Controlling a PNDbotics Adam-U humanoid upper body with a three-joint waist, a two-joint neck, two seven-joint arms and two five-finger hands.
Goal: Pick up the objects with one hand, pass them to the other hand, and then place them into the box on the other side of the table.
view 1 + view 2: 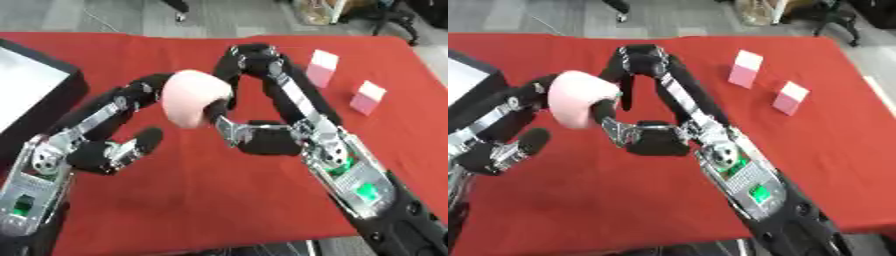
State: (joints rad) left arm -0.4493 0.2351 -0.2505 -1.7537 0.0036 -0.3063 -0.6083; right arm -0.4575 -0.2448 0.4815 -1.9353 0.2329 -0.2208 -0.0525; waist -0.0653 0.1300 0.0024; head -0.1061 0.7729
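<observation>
Right hand clasps the pale pink rounded soft lump (194,96); left hand (131,100) should wrap it before right hand (249,75) uncurls.

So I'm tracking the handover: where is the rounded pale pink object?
The rounded pale pink object is mid-table, above the red cloth, between left hand and right hand.

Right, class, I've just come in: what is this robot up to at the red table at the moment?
It is in the middle of a hand-over. Both hands meet above the red table around a pale pink rounded object: the left hand is open beside it on one side and the right hand holds it from the other, so the right hand carries it. Two pink blocks stand upright at the far right, untouched. A dark box sits at the left edge.
</observation>
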